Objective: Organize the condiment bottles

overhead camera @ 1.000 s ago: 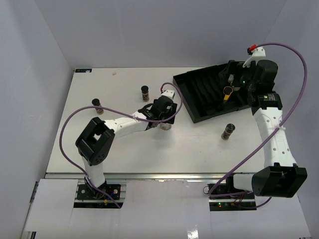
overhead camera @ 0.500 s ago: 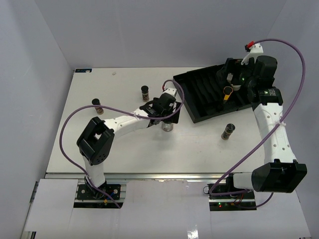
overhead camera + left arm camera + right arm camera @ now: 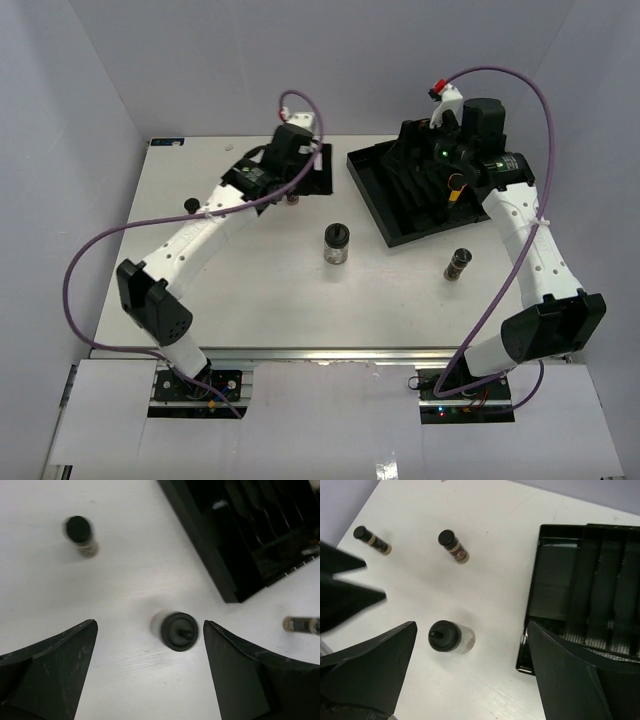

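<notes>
A whitish jar with a black cap (image 3: 337, 243) stands alone mid-table; it shows far below my open left gripper (image 3: 150, 630) as a black cap (image 3: 179, 630). The left gripper (image 3: 300, 165) is raised at the back, empty. My right gripper (image 3: 420, 165) is open and empty, high over the black tray (image 3: 375, 200). It looks down on the whitish jar (image 3: 451, 636), a brown jar (image 3: 452, 545) and another dark jar (image 3: 371, 540). A yellow jar (image 3: 455, 188) lies in the tray. A dark jar (image 3: 458, 264) stands in front of the tray.
The black slotted tray (image 3: 590, 580) fills the back right. The left arm (image 3: 200, 225) stretches diagonally across the left half and partly covers a jar cap (image 3: 190, 204). White walls close the table on the left, back and right.
The left gripper has let go of the whitish jar, left it standing, and risen away to the back. The right gripper has swung left over the tray's near-left part.
</notes>
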Action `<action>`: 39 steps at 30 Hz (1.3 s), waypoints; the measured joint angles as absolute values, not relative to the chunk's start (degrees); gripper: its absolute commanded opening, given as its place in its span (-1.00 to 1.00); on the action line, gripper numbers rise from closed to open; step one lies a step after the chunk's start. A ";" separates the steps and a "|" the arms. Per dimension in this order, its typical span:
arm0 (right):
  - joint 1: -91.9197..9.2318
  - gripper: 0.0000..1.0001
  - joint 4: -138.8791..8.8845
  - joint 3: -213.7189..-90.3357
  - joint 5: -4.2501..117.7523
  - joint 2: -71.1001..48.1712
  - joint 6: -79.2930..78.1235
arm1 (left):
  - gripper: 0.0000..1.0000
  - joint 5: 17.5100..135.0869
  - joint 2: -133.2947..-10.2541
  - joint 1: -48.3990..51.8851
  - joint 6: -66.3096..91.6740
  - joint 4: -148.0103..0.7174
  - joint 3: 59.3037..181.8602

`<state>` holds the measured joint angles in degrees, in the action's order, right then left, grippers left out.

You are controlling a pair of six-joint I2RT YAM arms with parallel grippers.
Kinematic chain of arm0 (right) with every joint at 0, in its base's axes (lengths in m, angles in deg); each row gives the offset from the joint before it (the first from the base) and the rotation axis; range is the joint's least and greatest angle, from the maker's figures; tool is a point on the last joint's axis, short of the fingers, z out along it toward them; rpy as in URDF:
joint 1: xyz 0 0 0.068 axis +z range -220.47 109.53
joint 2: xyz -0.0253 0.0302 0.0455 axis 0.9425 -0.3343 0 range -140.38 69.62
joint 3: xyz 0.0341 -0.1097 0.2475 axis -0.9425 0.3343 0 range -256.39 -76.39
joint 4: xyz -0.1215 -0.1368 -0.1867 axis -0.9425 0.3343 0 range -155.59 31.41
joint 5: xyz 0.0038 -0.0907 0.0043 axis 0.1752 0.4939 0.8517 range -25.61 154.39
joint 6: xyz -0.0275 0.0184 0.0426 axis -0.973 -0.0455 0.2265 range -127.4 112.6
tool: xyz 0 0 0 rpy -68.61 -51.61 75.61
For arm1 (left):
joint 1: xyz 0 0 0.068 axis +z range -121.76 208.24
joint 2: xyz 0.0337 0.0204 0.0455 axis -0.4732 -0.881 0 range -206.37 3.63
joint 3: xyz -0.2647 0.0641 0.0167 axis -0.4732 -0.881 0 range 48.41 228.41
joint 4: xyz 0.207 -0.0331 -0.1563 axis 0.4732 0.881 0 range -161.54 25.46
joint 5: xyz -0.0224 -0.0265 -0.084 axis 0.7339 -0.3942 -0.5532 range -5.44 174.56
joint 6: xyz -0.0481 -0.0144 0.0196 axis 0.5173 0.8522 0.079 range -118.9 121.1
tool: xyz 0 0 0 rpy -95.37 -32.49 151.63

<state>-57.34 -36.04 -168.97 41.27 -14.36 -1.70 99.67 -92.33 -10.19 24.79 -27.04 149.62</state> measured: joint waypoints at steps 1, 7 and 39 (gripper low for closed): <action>-55.82 0.96 -35.68 -168.97 41.51 -14.85 -1.58 | 0.96 98.82 -90.45 -6.96 24.95 -26.18 148.61; -44.41 0.95 -35.10 -168.95 46.03 -17.81 -1.12 | 0.96 94.73 -82.75 15.47 25.55 -24.43 137.00; -30.28 0.76 -29.91 -164.62 63.16 -37.51 -5.77 | 0.96 83.40 -72.37 27.79 25.78 -28.34 126.78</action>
